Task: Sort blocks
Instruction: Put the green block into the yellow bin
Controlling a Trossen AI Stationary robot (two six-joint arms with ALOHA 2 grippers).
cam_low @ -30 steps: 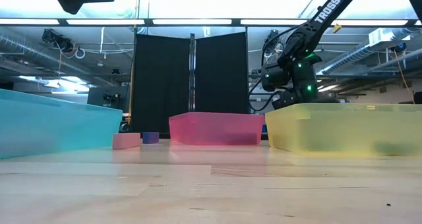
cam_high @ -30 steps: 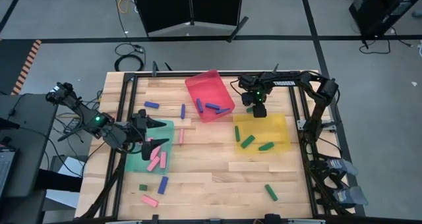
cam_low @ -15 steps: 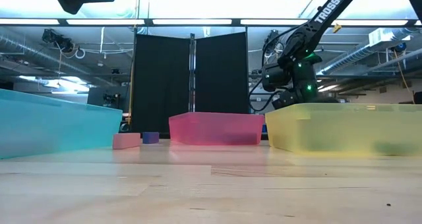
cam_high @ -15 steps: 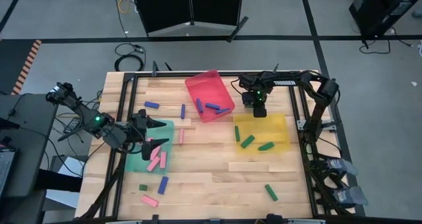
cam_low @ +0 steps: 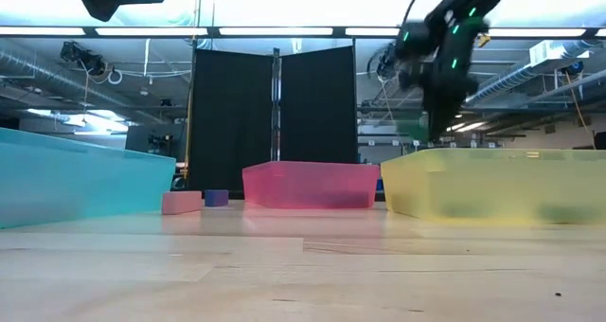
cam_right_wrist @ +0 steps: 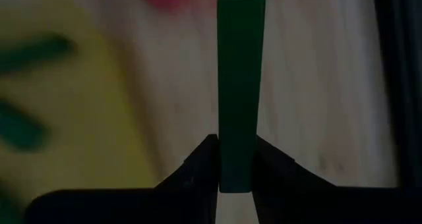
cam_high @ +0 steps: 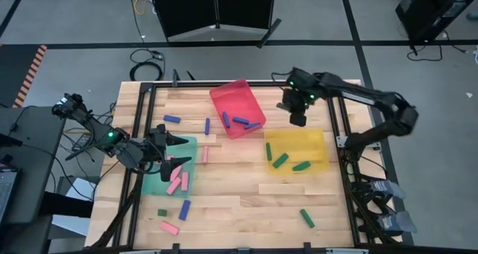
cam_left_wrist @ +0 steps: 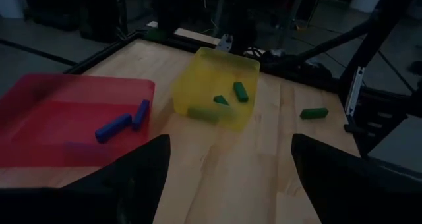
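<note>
Sorting is partly done: your right gripper is clamped on a green block, with strays lower left; left gripper gapes.

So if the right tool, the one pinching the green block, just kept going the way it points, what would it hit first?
Probably bare table. The right tool, shut on the green block, points down at wood just beside the yellow tray, though depth is unclear.
</note>
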